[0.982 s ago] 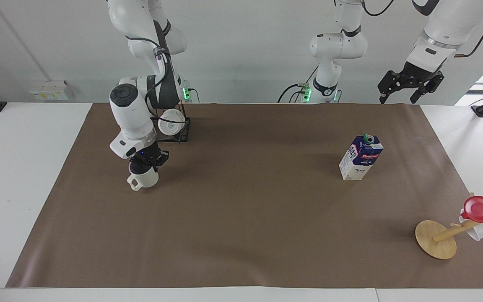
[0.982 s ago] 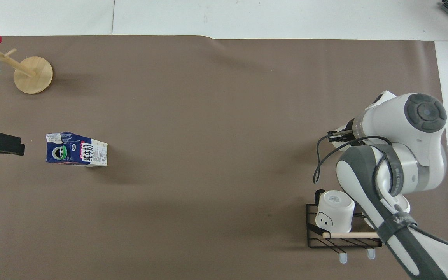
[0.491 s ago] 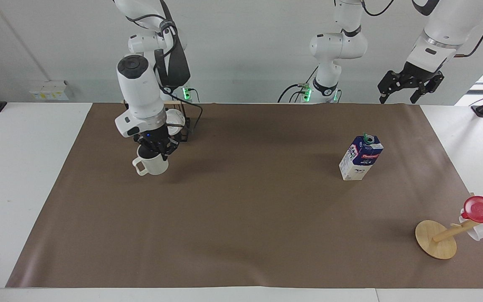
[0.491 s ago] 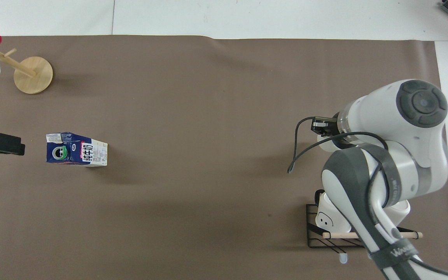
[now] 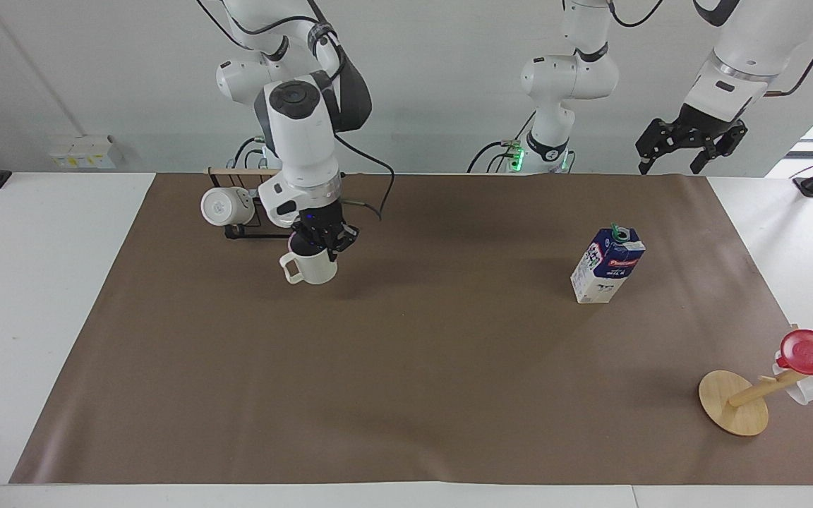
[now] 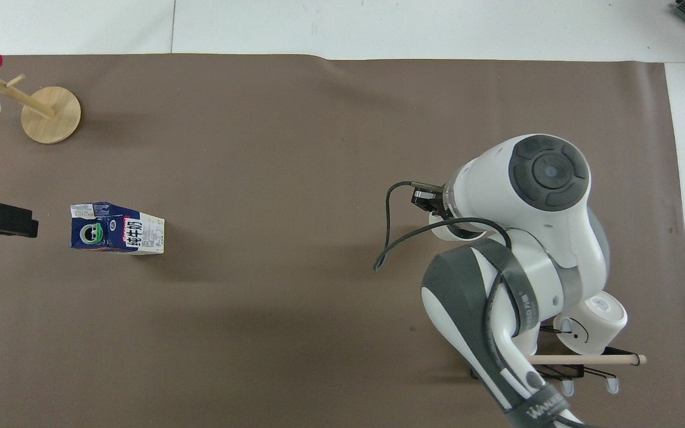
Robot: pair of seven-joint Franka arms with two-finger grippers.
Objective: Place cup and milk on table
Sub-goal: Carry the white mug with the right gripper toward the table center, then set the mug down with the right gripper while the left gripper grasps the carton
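Observation:
My right gripper (image 5: pixel 317 247) is shut on the rim of the cream-white cup (image 5: pixel 313 268) and holds it upright just over the brown mat of the table (image 5: pixel 406 367), beside the wire rack, with the handle toward the right arm's end. From overhead the right arm hides nearly all of the cup. The blue-and-white milk (image 5: pixel 607 267) carton stands upright on the mat toward the left arm's end, also seen as milk (image 6: pixel 118 228). The left gripper (image 5: pixel 682 159) waits, raised and open, over the mat's edge at that end; its black tip, left gripper (image 6: pixel 3 219), shows beside the carton.
A black wire rack (image 5: pixel 245 230) with a wooden bar holds two white mugs (image 5: pixel 225 206) near the right arm's base; the rack's mugs (image 6: pixel 593 321) also show from overhead. A wooden mug tree (image 5: pixel 733 403) with a red cup (image 5: pixel 812 351) stands farthest from the robots at the left arm's end.
The right arm has carried the cup up off the mat and sideways toward the table's middle, past the rack. The milk and the left arm have not moved.

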